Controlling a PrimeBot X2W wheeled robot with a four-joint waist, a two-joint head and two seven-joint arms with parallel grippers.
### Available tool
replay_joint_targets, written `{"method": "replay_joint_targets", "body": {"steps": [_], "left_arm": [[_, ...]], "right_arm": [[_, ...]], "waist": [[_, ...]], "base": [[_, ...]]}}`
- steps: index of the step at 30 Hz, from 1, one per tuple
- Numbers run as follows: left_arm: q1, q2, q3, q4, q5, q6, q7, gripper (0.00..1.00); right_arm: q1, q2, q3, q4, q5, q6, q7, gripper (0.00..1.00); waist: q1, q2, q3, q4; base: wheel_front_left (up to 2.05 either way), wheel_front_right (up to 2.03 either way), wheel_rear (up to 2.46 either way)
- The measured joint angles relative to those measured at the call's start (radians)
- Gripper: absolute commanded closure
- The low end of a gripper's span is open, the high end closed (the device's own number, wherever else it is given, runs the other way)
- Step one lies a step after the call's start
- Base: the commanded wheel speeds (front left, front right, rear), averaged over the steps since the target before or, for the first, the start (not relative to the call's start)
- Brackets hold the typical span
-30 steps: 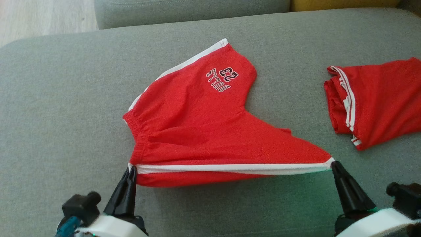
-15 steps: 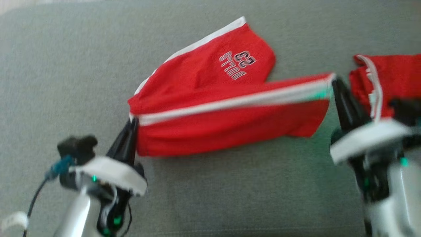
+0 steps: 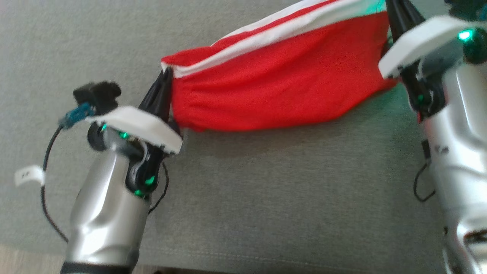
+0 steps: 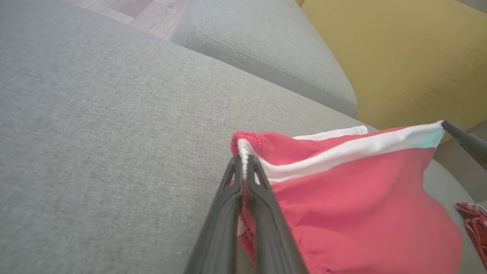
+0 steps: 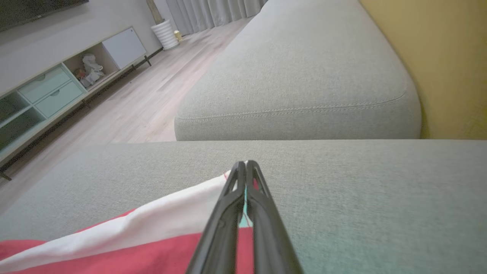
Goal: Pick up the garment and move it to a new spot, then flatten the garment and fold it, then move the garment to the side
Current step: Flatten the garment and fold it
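Living room setting: grey fabric sofa seat [image 3: 266, 198] as the working area, yellow backrest cushion [image 4: 399, 57] behind it, pale wooden floor [image 5: 152, 99] beyond, low cabinet [image 5: 49, 91] with drawers along the far wall.

First item, left pincer [image 3: 166, 76]: fingers pressed together, clamped on the garment [image 3: 281, 83] at the gathered elastic waistband corner [image 4: 245, 142], right where the white stripe ends.

Second item, right pincer [image 3: 393, 9]: fingers likewise together, clamped on the opposite corner at the hem end of the same stripe, close to the top edge of the head view.

Garment condition: red shorts, pulled taut between the two pincers along the white side stripe [image 3: 274, 36]. Held up by that edge, red cloth sagging below it. Lower edge close to the sofa seat, contact not determinable. Part of a second white stripe visible behind the first.

Surroundings: second red garment [image 4: 473, 220] with white trim lying on the seat, apart from the held one. Further grey seat cushion [image 5: 296, 76] beside the yellow backrest. White ribbed pot [image 5: 165, 34] on the floor near the curtains.
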Motion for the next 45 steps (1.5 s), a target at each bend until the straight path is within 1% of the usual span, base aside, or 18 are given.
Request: {"method": "replay_joint_targets", "body": {"steps": [6, 7, 8, 9, 12, 15, 17, 20, 22, 26, 29, 30, 31, 35, 36, 41, 45], "left_arm": [[-0.129, -0.020, -0.038, 0.153, -0.041, -0.019, -0.035, 1.00], [-0.147, -0.022, -0.047, 0.179, -0.042, -0.019, -0.044, 0.93], [-0.162, -0.025, -0.058, 0.202, -0.044, -0.019, -0.053, 0.63], [-0.174, -0.028, -0.065, 0.220, -0.049, -0.025, -0.063, 0.00], [-0.191, -0.029, -0.081, 0.255, -0.058, -0.027, -0.110, 0.00], [-0.189, -0.031, -0.109, 0.274, -0.022, -0.016, -0.172, 0.00], [-0.186, -0.027, -0.123, 0.263, 0.022, 0.015, -0.208, 0.00], [-0.158, -0.009, -0.117, 0.191, 0.080, 0.067, -0.236, 0.00], [-0.121, 0.004, -0.096, 0.122, 0.112, 0.100, -0.237, 0.00], [-0.022, 0.029, -0.050, -0.054, 0.182, 0.147, -0.238, 0.00], [0.048, 0.043, -0.032, -0.143, 0.223, 0.161, -0.242, 0.00], [0.070, 0.050, -0.030, -0.166, 0.234, 0.168, -0.243, 0.00], [0.070, 0.050, -0.030, -0.166, 0.234, 0.168, -0.243, 0.00], [0.154, 0.081, -0.029, -0.209, 0.257, 0.181, -0.244, 0.00], [0.190, 0.096, -0.030, -0.217, 0.258, 0.187, -0.244, 0.00], [0.246, 0.115, -0.030, -0.228, 0.264, 0.196, -0.235, 0.00], [0.269, 0.122, -0.029, -0.236, 0.263, 0.203, -0.235, 0.00]], "right_arm": [[-0.141, -0.016, 0.070, 0.203, 0.021, 0.000, -0.092, 1.00], [-0.161, -0.016, 0.080, 0.235, 0.023, 0.000, -0.103, 1.00], [-0.177, -0.016, 0.089, 0.266, 0.029, 0.000, -0.117, 0.75], [-0.187, -0.016, 0.098, 0.290, 0.031, 0.000, -0.132, 0.00], [-0.196, -0.014, 0.148, 0.320, 0.044, 0.000, -0.201, 0.00], [-0.194, -0.012, 0.197, 0.327, 0.061, 0.000, -0.285, 0.00], [-0.191, -0.014, 0.225, 0.312, 0.061, 0.000, -0.334, 0.00], [-0.171, -0.026, 0.248, 0.253, 0.059, 0.000, -0.389, 0.00], [-0.141, -0.043, 0.244, 0.204, 0.040, 0.000, -0.408, 0.00], [-0.035, -0.064, 0.178, 0.099, -0.020, 0.000, -0.420, 0.00], [0.078, -0.063, 0.112, -0.003, -0.075, 0.000, -0.415, 0.00], [0.120, -0.059, 0.088, -0.042, -0.098, 0.000, -0.398, 0.00], [0.120, -0.059, 0.088, -0.042, -0.098, 0.000, -0.398, 0.00], [0.304, -0.023, -0.018, -0.222, -0.177, 0.000, -0.322, 0.00], [0.395, 0.000, -0.060, -0.314, -0.211, 0.000, -0.273, 0.00], [0.561, 0.048, -0.097, -0.490, -0.257, 0.000, -0.183, 0.00], [0.631, 0.068, -0.120, -0.569, -0.257, 0.000, -0.144, 0.00]], "waist": [[0.0000, 0.0000, 0.047, 0.051], [0.0001, 0.0000, 0.054, 0.055], [0.0001, -0.0001, 0.059, 0.059], [0.0001, 0.0000, 0.063, 0.062], [0.0000, 0.0000, 0.063, 0.058], [-0.0001, 0.0000, 0.051, 0.048], [-0.0002, 0.0000, 0.039, 0.039], [-0.0002, 0.0000, 0.018, 0.022], [-0.0002, 0.0000, 0.002, 0.011], [-0.0002, 0.0000, -0.032, -0.014], [-0.0003, 0.0000, -0.057, -0.031], [-0.0003, 0.0000, -0.064, -0.037], [-0.0003, 0.0000, -0.064, -0.037], [-0.0003, 0.0000, -0.088, -0.062], [-0.0002, 0.0000, -0.096, -0.074], [-0.0003, 0.0000, -0.110, -0.093], [-0.0003, 0.0000, -0.117, -0.096]], "base": [[0.00, 0.00, 0.00], [0.00, 0.00, 0.00], [0.00, 0.00, 0.00], [0.00, 0.00, 0.00], [0.00, 0.00, 0.00], [0.00, 0.00, 0.00], [0.00, 0.00, 0.00], [0.00, 0.00, 0.00], [0.00, 0.00, 0.00], [0.00, 0.00, 0.00], [0.00, 0.00, 0.00], [0.00, 0.00, 0.00], [0.00, 0.00, 0.00], [0.00, 0.00, 0.00], [0.00, 0.00, 0.00], [0.00, 0.00, 0.00], [0.00, 0.00, 0.00]]}}
